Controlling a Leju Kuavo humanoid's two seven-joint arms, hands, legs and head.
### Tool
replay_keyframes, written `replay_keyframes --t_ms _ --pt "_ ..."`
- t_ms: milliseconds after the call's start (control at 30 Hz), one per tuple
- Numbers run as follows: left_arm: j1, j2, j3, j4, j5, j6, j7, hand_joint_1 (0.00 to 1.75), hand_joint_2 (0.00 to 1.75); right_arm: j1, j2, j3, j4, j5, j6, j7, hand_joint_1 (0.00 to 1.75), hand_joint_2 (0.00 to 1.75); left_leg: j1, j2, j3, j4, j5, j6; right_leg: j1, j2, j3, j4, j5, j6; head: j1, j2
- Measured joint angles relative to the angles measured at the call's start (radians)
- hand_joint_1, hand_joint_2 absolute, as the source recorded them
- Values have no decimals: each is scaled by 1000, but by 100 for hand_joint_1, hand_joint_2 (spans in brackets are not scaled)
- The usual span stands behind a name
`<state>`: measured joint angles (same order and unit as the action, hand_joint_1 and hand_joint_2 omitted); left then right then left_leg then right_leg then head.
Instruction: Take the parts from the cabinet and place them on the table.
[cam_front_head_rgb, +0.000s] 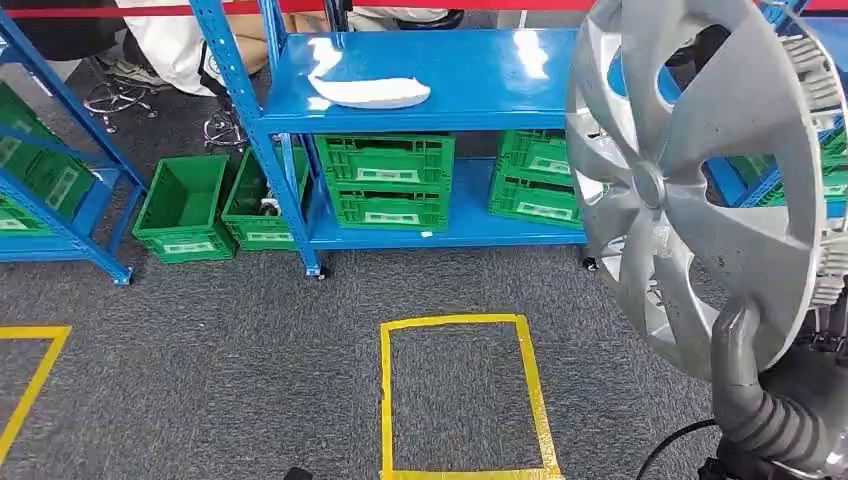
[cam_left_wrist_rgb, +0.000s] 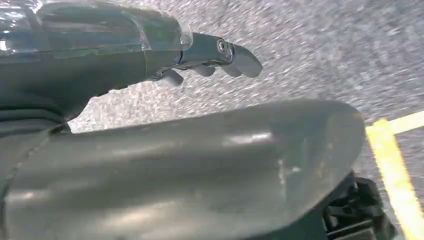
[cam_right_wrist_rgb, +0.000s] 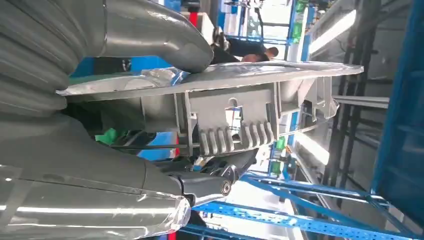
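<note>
**Midway: one part in hand, table not yet reached**

Plainly, from the head view, the right hand (cam_front_head_rgb: 765, 400) holds a silver wheel cover (cam_front_head_rgb: 700, 170) upright, close to the camera at the right, its thick thumb pressed against the cover's lower rim. The blue rack (cam_front_head_rgb: 420, 105) stands ahead with one white part (cam_front_head_rgb: 368, 92) lying on its upper shelf. I count six green crates in or beside it: four on the bottom shelf (cam_front_head_rgb: 388, 180), two on the floor (cam_front_head_rgb: 186, 207) at its left post. More green crates sit in the racks at the far left and right. One full yellow tape square (cam_front_head_rgb: 462, 395) marks the carpet.

The left wrist view shows the left hand (cam_left_wrist_rgb: 210, 57) hanging over the carpet, fingers curled loosely, nothing in them.

The right wrist view shows the wheel cover edge-on, clamped between thumb and fingers (cam_right_wrist_rgb: 220, 185).

My judgement: one part is taken and still needs setting down; the white part waits.
</note>
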<state>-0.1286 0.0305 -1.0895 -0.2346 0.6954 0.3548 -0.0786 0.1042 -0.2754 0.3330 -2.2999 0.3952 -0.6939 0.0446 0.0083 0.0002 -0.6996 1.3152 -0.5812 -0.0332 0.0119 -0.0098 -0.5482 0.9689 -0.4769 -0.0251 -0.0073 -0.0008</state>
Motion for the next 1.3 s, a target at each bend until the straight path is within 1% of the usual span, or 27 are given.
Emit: replay_keyframes --t_ms 67,100,133,167,233,267,300,333,400,433,467,500,567,600,633,667,767,800,833,933,967,1000,1033,1100,1133,1167,1300 --pt "-1 0 0 0 0 0 -1 0 0 0 1 0 0 0 0 0 175 175 0 0 91 -92 65 5 0 0 -42 26 12 4 -5 0" --pt "-2 0 0 0 0 0 -3 0 0 0 2 -1 0 -1 0 0 175 175 -1 -1 157 -173 57 12 0 0 -57 39 16 7 -8 0" --pt "-3 1 0 0 0 2 -4 0 0 1 3 -1 -1 -4 0 0 175 175 -5 -2 218 -260 12 19 3 -1 -68 52 19 11 -11 0" --pt "-4 0 0 0 0 6 -7 0 0 0 3 -2 -2 -7 0 -2 175 175 -8 -1 241 -306 -7 26 1 -4 -72 57 25 18 -12 0" --pt "-6 0 0 0 0 12 -9 0 0 -6 4 -3 -3 -9 0 -5 175 175 -12 -4 227 -309 -3 31 -2 -5 -81 56 45 27 -17 0" --pt "-3 0 0 0 1 13 -10 0 0 -8 4 -3 -3 -9 0 -5 175 175 -8 -3 218 -314 8 43 1 -3 -86 56 55 33 -21 0" --pt "-3 -2 0 0 2 13 -12 0 0 -8 4 -3 -4 -9 0 -5 175 175 0 3 207 -319 23 51 -1 2 -98 65 30 39 -25 0" --pt "-4 -2 0 0 2 14 -13 0 0 -11 4 -4 -6 -9 0 -5 175 175 1 0 193 -321 36 58 -4 4 -107 94 -27 49 -14 0" --pt "-4 -7 0 0 2 14 -16 0 0 -20 3 -6 -6 -9 0 -5 175 175 1 1 162 -320 63 60 -14 5 -125 233 -152 63 -6 0" --pt "-4 -8 1 0 3 15 -16 0 0 -21 3 -6 -6 -9 0 -5 175 175 1 1 146 -319 75 59 -17 5 -129 299 -184 68 -6 0" --pt "-3 -8 1 0 3 15 -16 0 0 -22 3 -6 -6 -9 0 -5 175 175 1 1 131 -318 87 57 -20 5 -124 340 -182 71 -6 0" --pt "-3 -8 1 0 3 15 -16 0 0 -25 3 -6 -6 -10 0 -4 175 175 1 3 114 -317 100 55 -23 5 -107 344 -150 73 -3 0" --pt "-3 -9 1 0 3 16 -16 0 0 -33 3 -5 -6 -16 0 -3 175 175 2 6 85 -316 123 47 -29 5 -20 237 -68 76 -5 0" --pt "-3 -9 1 0 3 17 -16 0 0 -38 3 -5 -6 -18 0 -3 175 175 3 6 77 -316 133 41 -32 6 48 139 -56 77 -5 0" --pt "-3 -8 1 0 3 19 -16 0 0 -42 3 -5 -6 -19 0 -3 175 175 -3 7 71 -315 140 35 -33 12 113 45 -75 79 -2 0" --pt "-4 -8 1 0 3 19 -16 0 0 -46 3 -4 -6 -20 0 -3 175 175 -3 9 68 -313 151 30 -29 19 148 -25 -94 67 -1 0" --pt "-2 -6 1 0 4 23 -16 0 0 -52 3 -1 -5 -21 0 -6 175 175 -2 14 52 -323 187 10 -23 18 122 -27 -87 49 -8 0" --pt "-1 -6 1 0 5 23 -16 0 0 -53 4 -1 -5 -22 0 -6 175 175 3 15 43 -317 175 4 -30 13 112 -30 -74 35 -9 0" --pt "0 -6 1 0 5 23 -16 0 0 -54 4 -1 -5 -23 0 -6 175 175 3 13 39 -312 161 2 -27 9 108 -28 -70 33 -10 0" --pt "-1 -6 5 0 5 23 -16 0 0 -57 4 -1 -2 -28 1 -8 175 175 0 1 -14 -94 -30 2 -13 6 59 -21 -40 9 -24 0" --pt "-1 -6 5 0 5 23 -15 0 0 -56 4 -1 0 -29 1 -10 175 175 -1 0 -25 -45 -39 4 -9 5 48 -19 -34 6 -26 0" --pt "0 -6 5 0 5 24 -14 0 0 -55 4 0 2 -33 1 -11 175 175 -2 0 -27 1 -18 10 -1 4 31 -16 -23 3 -29 0" --pt "0 -6 5 0 5 26 -11 0 0 -54 4 0 3 -39 1 -11 175 175 -5 -1 -11 -7 23 18 4 3 16 -12 -16 1 -30 0" --pt "0 -6 5 0 5 27 -8 0 0 -54 4 0 3 -42 1 -14 175 175 -17 -2 82 -123 84 41 14 3 -2 -6 -5 0 -34 0" --pt "-1 -6 5 0 5 27 -8 0 0 -54 4 0 3 -42 1 -15 175 175 -23 -8 131 -191 85 53 14 4 -3 -6 -3 -1 -35 0" --pt "-2 3 5 0 5 28 -8 0 0 -54 4 0 4 -42 1 -18 175 175 -35 -7 199 -290 56 78 16 1 -5 -3 0 1 -30 0" --pt "-4 2 5 0 5 28 -8 0 0 -54 4 0 4 -47 0 -20 175 175 -41 -1 217 -337 51 73 9 -3 -9 -1 14 15 -38 0"
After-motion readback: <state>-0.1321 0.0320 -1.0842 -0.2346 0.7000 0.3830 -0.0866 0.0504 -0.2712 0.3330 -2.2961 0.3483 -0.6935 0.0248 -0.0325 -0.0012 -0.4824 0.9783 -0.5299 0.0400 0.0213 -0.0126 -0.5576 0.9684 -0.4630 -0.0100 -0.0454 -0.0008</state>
